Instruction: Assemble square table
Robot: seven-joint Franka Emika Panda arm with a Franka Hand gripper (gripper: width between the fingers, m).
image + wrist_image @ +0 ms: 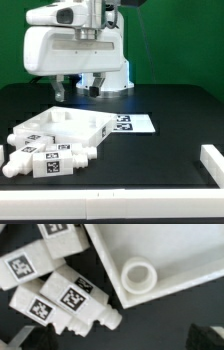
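Note:
The white square slab (75, 124) with a raised rim lies on the black table at the exterior view's left. In the wrist view the slab (165, 249) shows one round corner hole (138, 274). Several chunky white tagged legs (48, 160) lie close together beside and in front of the slab, also seen in the wrist view (68, 292). My gripper (80, 90) hangs above the table near the slab's front corner. In the wrist view the gripper (120, 339) is open and empty, its dark fingertips (35, 339) spread wide, one near a leg's end.
The marker board (131, 123) lies flat beside the slab at the exterior view's right. A long white bar (110, 196) runs along the front edge, with a white block (212, 165) at the right. The robot's white base (75, 50) stands behind.

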